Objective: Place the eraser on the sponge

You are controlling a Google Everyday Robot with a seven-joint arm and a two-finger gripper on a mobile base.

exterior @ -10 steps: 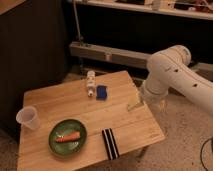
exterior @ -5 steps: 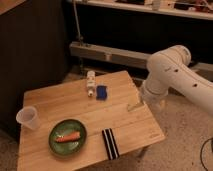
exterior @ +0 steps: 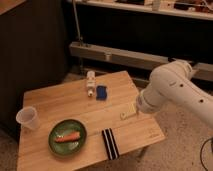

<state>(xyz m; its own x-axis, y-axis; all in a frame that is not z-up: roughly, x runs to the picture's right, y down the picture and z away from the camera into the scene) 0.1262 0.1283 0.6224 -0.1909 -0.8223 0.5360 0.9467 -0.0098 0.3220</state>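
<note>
The eraser (exterior: 110, 143), a flat black block with white stripes, lies near the table's front edge, right of the green plate (exterior: 67, 136). The sponge (exterior: 102, 92), a small blue pad, rests farther back in the middle, beside a white bottle (exterior: 91, 83) lying on its side. My gripper (exterior: 128, 112) hangs high over the right part of the table, below the bulky white arm (exterior: 172, 90). It is right of the sponge and behind the eraser, touching neither.
A wooden table (exterior: 55, 105) holds everything. A clear plastic cup (exterior: 27, 119) stands at its left edge. The green plate carries a carrot (exterior: 67, 137). A metal rail and dark shelving run behind the table.
</note>
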